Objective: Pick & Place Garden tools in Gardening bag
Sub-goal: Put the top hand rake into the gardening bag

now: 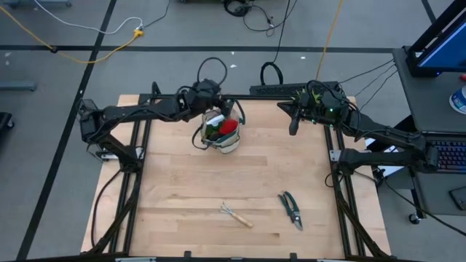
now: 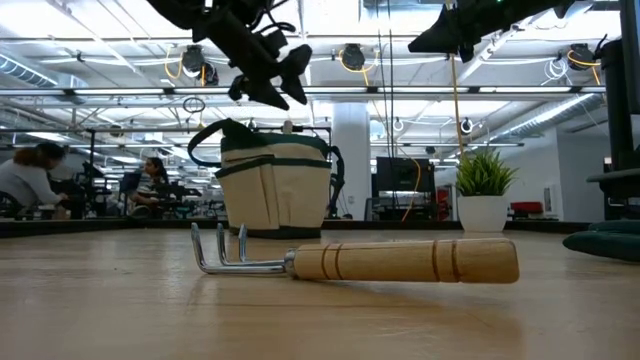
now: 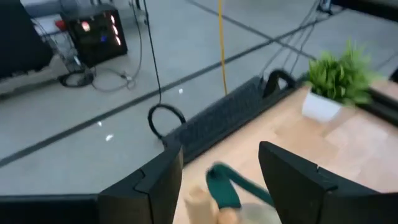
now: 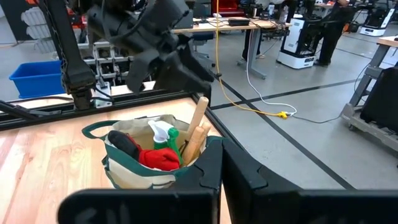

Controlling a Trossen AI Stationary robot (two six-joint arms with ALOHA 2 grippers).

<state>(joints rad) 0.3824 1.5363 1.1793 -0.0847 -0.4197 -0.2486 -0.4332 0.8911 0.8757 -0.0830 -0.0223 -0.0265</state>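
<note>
Beige gardening bag already holds the red glove, spray bottle and wooden-handled tools. I have the left gripper above the bag's rim, fingers apart, holding nothing. Rake and pruning shears are left on the table. Right gripper is parked, closed and empty.

Wooden table (bag, rake, shears, potted plant)
</note>
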